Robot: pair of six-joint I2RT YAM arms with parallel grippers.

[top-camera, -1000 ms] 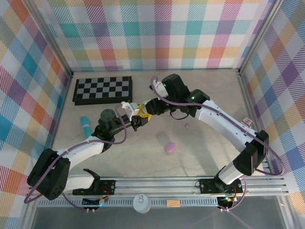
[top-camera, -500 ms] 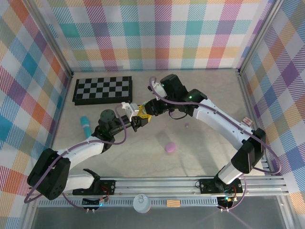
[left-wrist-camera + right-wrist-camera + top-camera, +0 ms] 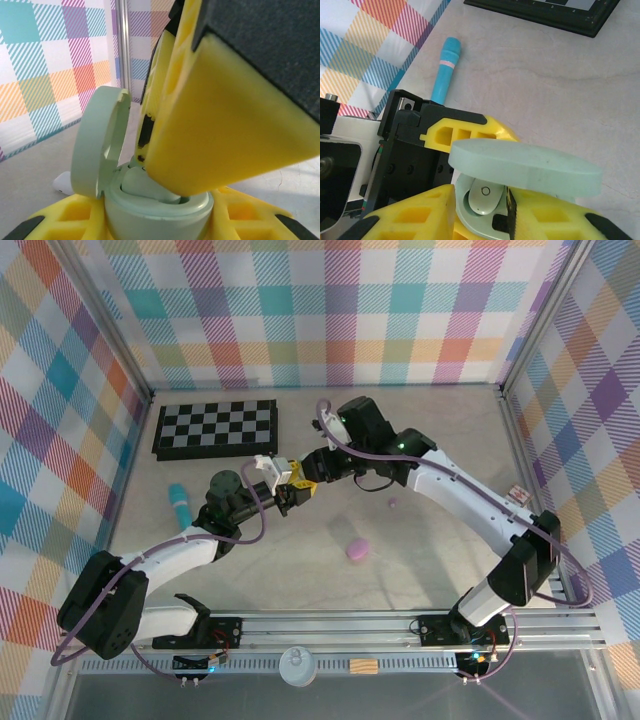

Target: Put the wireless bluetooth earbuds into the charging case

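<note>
The left gripper [image 3: 283, 488] is clamped on the open green case [image 3: 155, 210]. A pale bud [image 3: 485, 195] sits in it, between the right gripper [image 3: 482, 220] jaws; gripped or not, I cannot tell. Another pale bud [image 3: 392, 504] waits on the bench [image 3: 430, 570].

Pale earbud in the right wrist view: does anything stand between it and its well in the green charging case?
Nothing visible does. The lid is hinged open above, and the pale earbud already lies in the charging case.
</note>
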